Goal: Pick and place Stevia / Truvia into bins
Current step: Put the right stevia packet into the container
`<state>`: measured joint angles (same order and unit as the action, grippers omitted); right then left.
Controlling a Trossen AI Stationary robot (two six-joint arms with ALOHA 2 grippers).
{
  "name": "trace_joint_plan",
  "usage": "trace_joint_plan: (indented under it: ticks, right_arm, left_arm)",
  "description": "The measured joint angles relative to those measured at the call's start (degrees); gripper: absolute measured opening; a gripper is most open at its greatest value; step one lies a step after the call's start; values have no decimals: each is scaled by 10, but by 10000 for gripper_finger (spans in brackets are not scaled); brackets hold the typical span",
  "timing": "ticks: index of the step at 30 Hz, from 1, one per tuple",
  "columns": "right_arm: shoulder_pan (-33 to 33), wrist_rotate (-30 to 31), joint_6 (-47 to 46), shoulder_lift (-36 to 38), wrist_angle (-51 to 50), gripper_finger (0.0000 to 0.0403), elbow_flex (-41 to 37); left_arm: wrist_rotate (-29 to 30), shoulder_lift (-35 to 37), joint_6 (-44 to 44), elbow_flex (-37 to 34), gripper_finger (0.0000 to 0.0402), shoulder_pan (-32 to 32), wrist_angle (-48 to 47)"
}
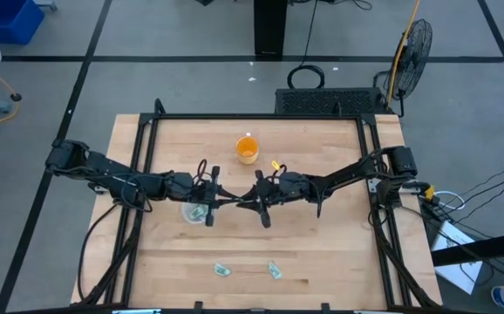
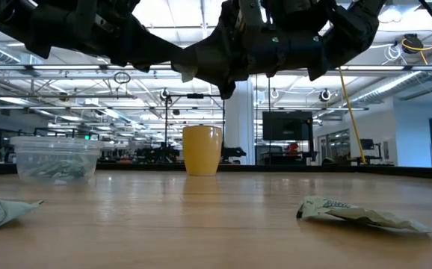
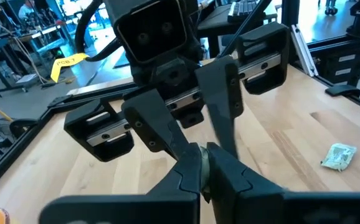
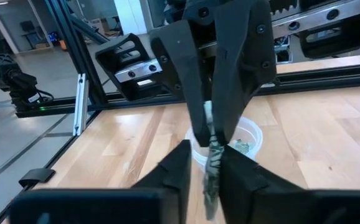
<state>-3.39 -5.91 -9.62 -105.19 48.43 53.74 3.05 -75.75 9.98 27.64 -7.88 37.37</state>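
My left tool clamped one packet mid-desk as my right tool opened off it, the clear cup at seven o'clock. It looked light, limp paper; I judged an edge pinch best.

We see a small round clear plastic cup holding green-white paper packets, and two crumpled pale green packets lying flat near the table's front.

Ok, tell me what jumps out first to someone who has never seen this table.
The two grippers meet tip to tip at mid-table, the left gripper pinching and the right gripper letting go of one Stevia packet above the wood, just beside the clear cup, which already holds packets. An orange cup stands behind them toward the far edge, and two loose packets lie near the front edge.
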Motion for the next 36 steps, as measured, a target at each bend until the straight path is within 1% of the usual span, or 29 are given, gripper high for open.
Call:
trace_joint_plan:
  ticks: [4, 7, 9, 12, 15, 17, 19, 23, 25, 28, 32, 36]
  right_arm:
    - [0, 2, -1, 0, -12, 109, 0]
    - [0, 3, -1, 1, -30, 131, 1]
    - [0, 3, -1, 1, -59, 141, 1]
    - [1, 3, -1, 1, -116, 151, 1]
    - [1, 3, -2, 1, -183, 155, 1]
    - [1, 3, -2, 1, -213, 157, 1]
    - [2, 2, -2, 1, -224, 157, 1]
    - [4, 2, -2, 1, -222, 157, 1]
    - [5, 2, -2, 1, -221, 157, 1]
    - [6, 1, -2, 1, -220, 157, 1]
    - [7, 1, -2, 1, -219, 157, 1]
    - [7, 1, -2, 1, -217, 157, 0]
  left_arm:
    - [2, 0, 0, 0, 23, 0, -6]
    - [2, -1, 0, 0, 22, 0, -9]
    - [19, 1, -8, 0, 12, 0, -26]
    - [58, 14, -47, 0, 13, -2, -83]
    - [90, 35, -79, 0, 24, -13, -187]
    - [112, 52, -106, 0, 24, -23, -251]
    - [127, 73, -145, 0, 16, -34, -324]
    - [130, 106, -242, 0, 13, -60, -421]
    - [139, 122, -269, 0, 23, -78, -445]
    - [173, 147, -301, 0, 31, -107, -507]
    - [186, 171, -378, 0, 12, -135, -580]
    - [203, 185, -405, 0, 19, -163, -586]
